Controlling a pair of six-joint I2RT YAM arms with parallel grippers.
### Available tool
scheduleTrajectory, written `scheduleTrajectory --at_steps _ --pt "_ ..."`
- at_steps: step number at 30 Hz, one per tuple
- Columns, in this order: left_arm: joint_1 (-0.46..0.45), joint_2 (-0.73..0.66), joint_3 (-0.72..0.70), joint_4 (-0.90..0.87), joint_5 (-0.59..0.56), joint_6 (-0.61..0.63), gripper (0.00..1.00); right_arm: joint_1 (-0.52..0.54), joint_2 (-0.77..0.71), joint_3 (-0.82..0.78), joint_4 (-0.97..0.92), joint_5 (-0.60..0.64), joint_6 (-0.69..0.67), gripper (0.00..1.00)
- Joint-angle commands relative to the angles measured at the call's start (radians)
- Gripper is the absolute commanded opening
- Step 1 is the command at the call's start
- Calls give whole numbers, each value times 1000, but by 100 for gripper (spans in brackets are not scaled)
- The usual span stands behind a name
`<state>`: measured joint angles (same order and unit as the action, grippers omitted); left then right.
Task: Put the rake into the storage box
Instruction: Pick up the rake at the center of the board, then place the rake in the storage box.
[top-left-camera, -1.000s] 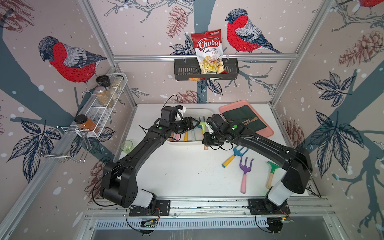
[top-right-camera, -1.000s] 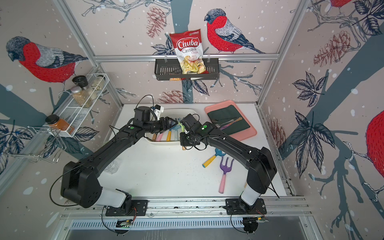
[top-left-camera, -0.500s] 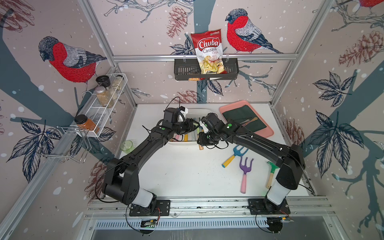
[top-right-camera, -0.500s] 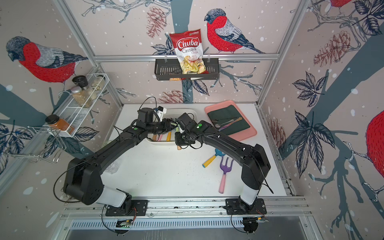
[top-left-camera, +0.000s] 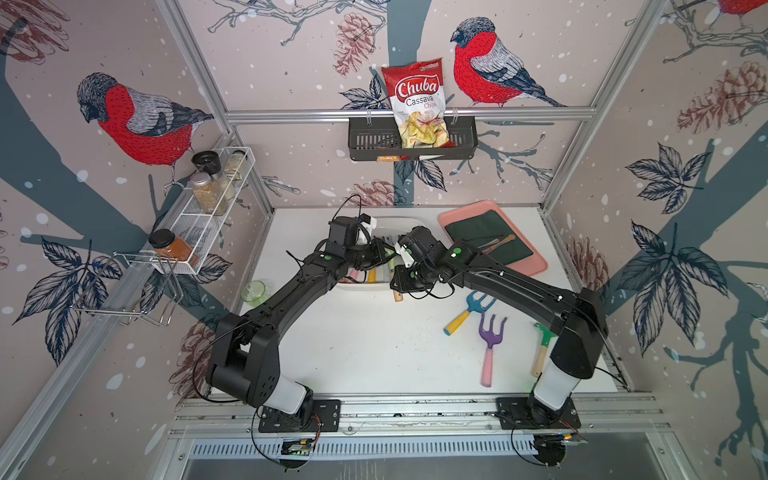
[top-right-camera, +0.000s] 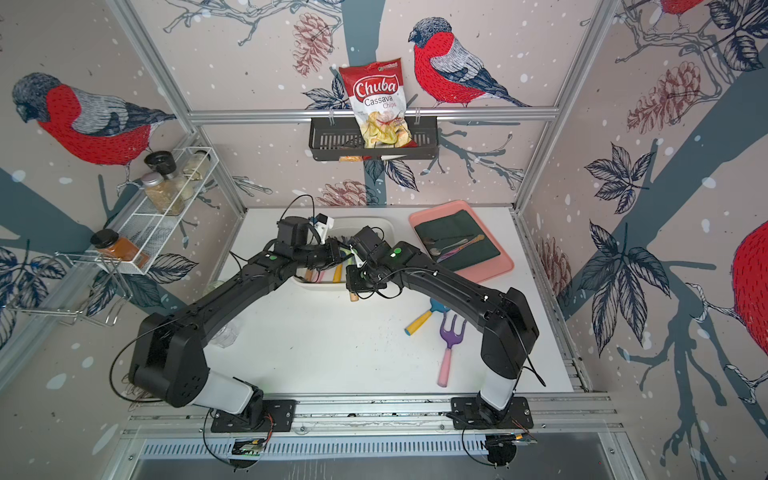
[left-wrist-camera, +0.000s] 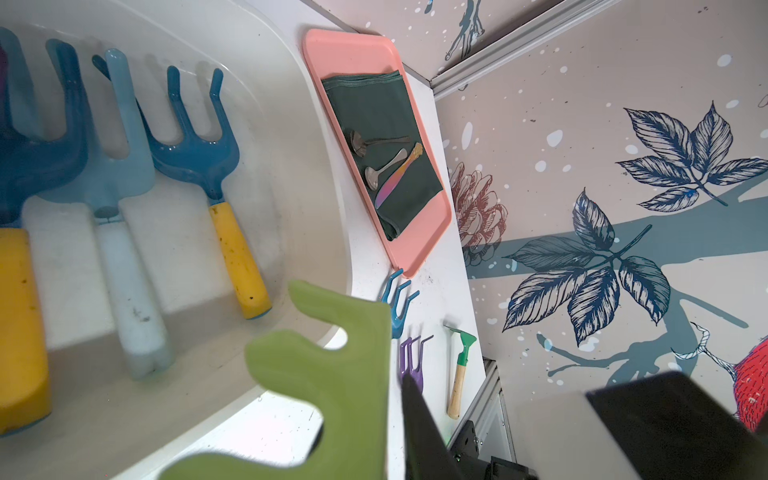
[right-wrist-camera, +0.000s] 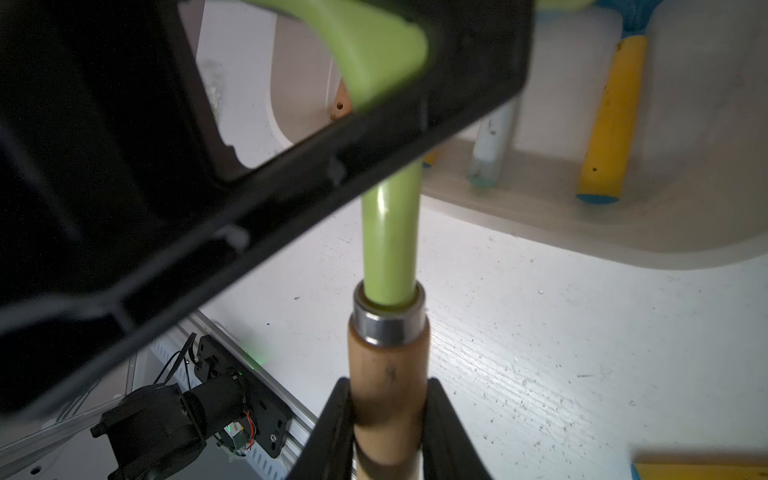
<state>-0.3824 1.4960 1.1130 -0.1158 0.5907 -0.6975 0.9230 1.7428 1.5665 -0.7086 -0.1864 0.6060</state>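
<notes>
Mid-transfer. Clamps lime-green, wooden-handled rake (right-wrist-camera: 388, 232) by handle in closed right pincer (right-wrist-camera: 388, 388); holds it over 5 o'clock rim of glossy white storage box (left-wrist-camera: 299, 187). Left pincer (top-left-camera: 384, 255) at head, grip impossible to tell. Not yet lowered or released.

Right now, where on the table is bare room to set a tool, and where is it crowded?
Bare: the table middle, bordered by the storage box, the blue rake and the front rail. Crowded: inside the box, and the right side with the purple rake, hoe and pink tray.

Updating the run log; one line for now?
rake: head over storage box | right gripper: on handle | left gripper: at head, grip unclear
</notes>
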Motion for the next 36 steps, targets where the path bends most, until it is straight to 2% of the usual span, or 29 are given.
scheduleTrajectory --at_steps 1,4,6,14,17,25,29,36 --pt "-3 -2 4 45 -7 13 12 4 -6 -3 18 -10 5 17" --pt "-3 0 5 42 -6 13 7 3 -10 -9 28 -10 13 19" --pt "-3 0 8 39 -6 14 6 1 -15 -14 36 -12 19 24" --pt "-3 24 46 12 -16 32 5 -19 -48 -40 52 -17 40 66" --pt "-3 64 90 2 -8 43 5 -42 -106 -105 65 -6 57 73" --pt "0 245 254 -25 10 112 5 -212 -347 -314 47 62 70 78" --pt "2 388 360 -29 36 138 5 -306 -437 -358 15 68 45 79" --pt "2 599 524 -1 89 191 5 -405 -523 -414 14 41 16 80"
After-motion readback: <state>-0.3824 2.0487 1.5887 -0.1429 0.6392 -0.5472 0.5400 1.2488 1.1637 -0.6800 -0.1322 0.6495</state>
